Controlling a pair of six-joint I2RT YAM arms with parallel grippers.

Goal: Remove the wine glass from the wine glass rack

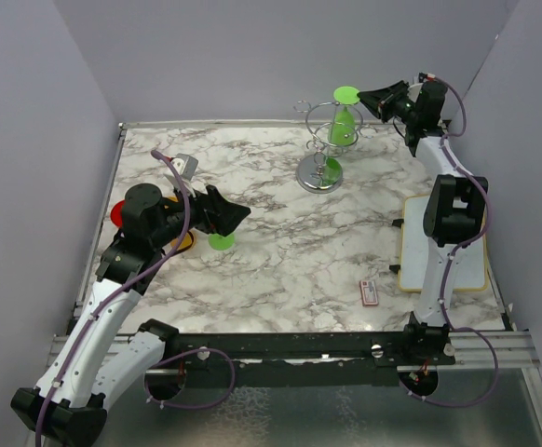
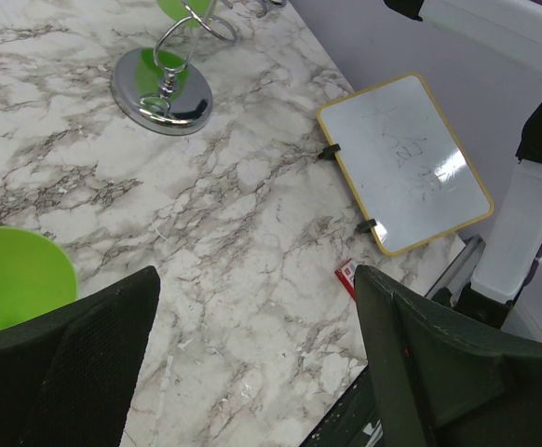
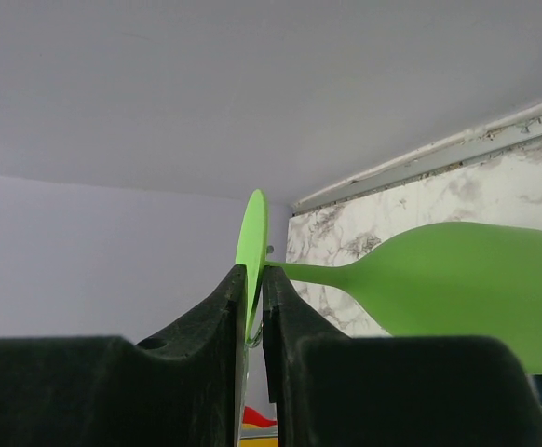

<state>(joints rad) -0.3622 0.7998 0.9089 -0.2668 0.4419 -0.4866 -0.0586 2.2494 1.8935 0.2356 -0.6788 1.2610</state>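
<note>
A green wine glass (image 1: 345, 126) hangs upside down on the chrome wine glass rack (image 1: 320, 174) at the back of the marble table, its round foot on top. My right gripper (image 1: 380, 100) is at the foot from the right. In the right wrist view, the right gripper (image 3: 255, 279) is shut on the thin edge of the foot of the wine glass (image 3: 467, 289), with the stem and bowl stretching right. My left gripper (image 1: 237, 216) is open and empty over the table's left middle. In the left wrist view, the left gripper (image 2: 257, 279) faces the rack (image 2: 164, 93).
A green disc (image 1: 221, 242) lies on the table just under my left gripper and shows in the left wrist view (image 2: 15, 279). A whiteboard (image 1: 443, 251) lies at the right edge. A small red card (image 1: 369, 292) lies near the front. Red and yellow items (image 1: 117, 215) sit behind the left arm.
</note>
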